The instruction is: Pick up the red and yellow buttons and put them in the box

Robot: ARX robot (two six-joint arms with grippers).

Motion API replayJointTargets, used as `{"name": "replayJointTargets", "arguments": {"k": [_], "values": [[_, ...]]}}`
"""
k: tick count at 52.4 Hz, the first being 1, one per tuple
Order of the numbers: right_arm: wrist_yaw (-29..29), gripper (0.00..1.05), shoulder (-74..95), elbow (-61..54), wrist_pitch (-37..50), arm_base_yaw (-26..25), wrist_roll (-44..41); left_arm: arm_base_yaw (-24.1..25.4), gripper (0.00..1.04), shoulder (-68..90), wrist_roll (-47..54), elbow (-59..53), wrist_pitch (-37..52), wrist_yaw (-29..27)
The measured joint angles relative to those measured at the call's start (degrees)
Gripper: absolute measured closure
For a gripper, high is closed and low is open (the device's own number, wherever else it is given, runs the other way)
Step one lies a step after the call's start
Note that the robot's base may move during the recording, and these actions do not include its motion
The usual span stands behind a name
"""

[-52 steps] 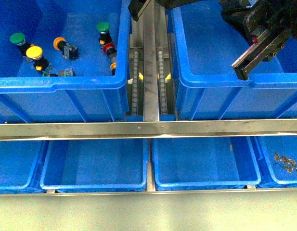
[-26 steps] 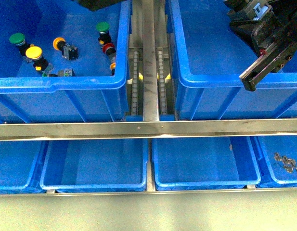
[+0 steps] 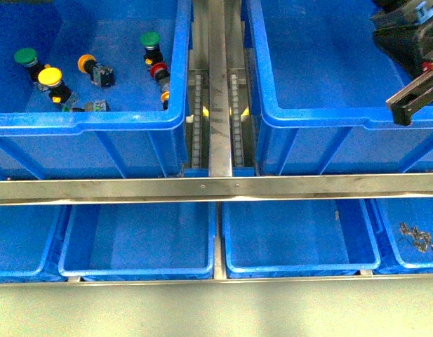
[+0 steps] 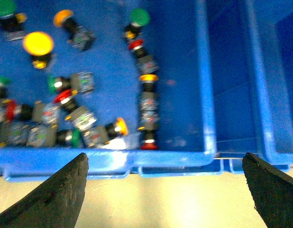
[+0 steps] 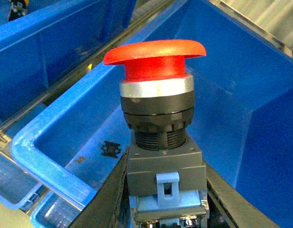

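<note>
Where the shallow trays (image 3: 139, 270) lie nearest the robot, a steel rail (image 3: 202, 187) crosses just behind them, and beyond it stand two deep crates side by side. The L crate (image 3: 90, 121) holds loose switches, incl. a yellow button (image 3: 50, 76) and a green-capped switch (image 3: 24, 56). The L tool (image 4: 164, 159) hangs over that crate's rim, fingers wide apart, holding nothing. The R tool (image 3: 415, 95) is clamped on a red button (image 5: 155, 61) — cap up, above the box (image 3: 321, 118), near its middle.
</note>
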Motion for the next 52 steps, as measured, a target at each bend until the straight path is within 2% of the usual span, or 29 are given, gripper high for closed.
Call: {"name": "replayJointTargets", "arguments": {"k": [4,6,8,11,13,16,19,21,25,27,35,41,49,52], "values": [[0.59,0.76,-2.54,-0.68,-1.44,-0.2,1.53,3.76,0.08,-3.17,1.73,-3.69,-1.44,-0.37],[0.63,0.76,-3.93,-1.07,-2.34,-0.33,2.62,4.7,0.12,-4.02,4.04,-7.17,3.69,-3.48],[1.38,0.76,-5.84,-1.6,-3.58,-0.42,4.17,5.6,0.19,-5.31,7.39,-12.96,15.45,-7.82],[2.47,0.76,-8.96,-2.16,-6.16,-0.35,6.03,5.88,0.3,-8.33,11.34,-21.62,30.88,-9.88],[4.0,0.76,-10.8,-2.29,-8.33,-0.13,7.19,5.84,0.37,-11.23,13.05,-26.49,38.29,-9.77],[5.01,0.76,-13.09,-2.78,-10.51,0.48,8.94,5.68,0.46,-14.86,14.34,-30.56,43.54,-9.75],[6.12,0.76,-15.89,-3.85,-12.44,1.25,10.16,5.68,0.56,-18.21,15.32,-32.7,44.19,-9.84],[6.88,0.76,-17.81,-4.59,-13.73,1.75,10.93,5.68,0.52,-19.26,15.67,-33.4,44.17,-9.86],[8.17,0.76,-20.83,-5.84,-16.06,2.54,12.74,5.7,0.36,-19.65,16.17,-33.86,44.15,-9.88],[8.28,0.76,-21.64,-6.16,-16.79,2.97,13.16,5.7,0.32,-19.67,16.39,-34.01,44.04,-10.05],[9.27,0.76,-24.04,-7.26,-18.27,4.09,14.47,5.79,0.54,-23.3,16.55,-35.41,41.64,-10.01],[11.15,0.76,-25.16,-8.41,-19.43,4.13,15.45,5.79,0.72,-24.17,16.66,-37.83,43.82,-9.88],[11.56,0.76,-26.27,-9.03,-20.13,5.05,16.13,5.79,0.97,-29.24,16.72,-39.69,39.12,-9.88],[11.85,0.76,-26.49,-9.27,-20.24,5.2,16.26,5.77,1.02,-31.63,16.66,-39.87,37.31,-9.86]]}}
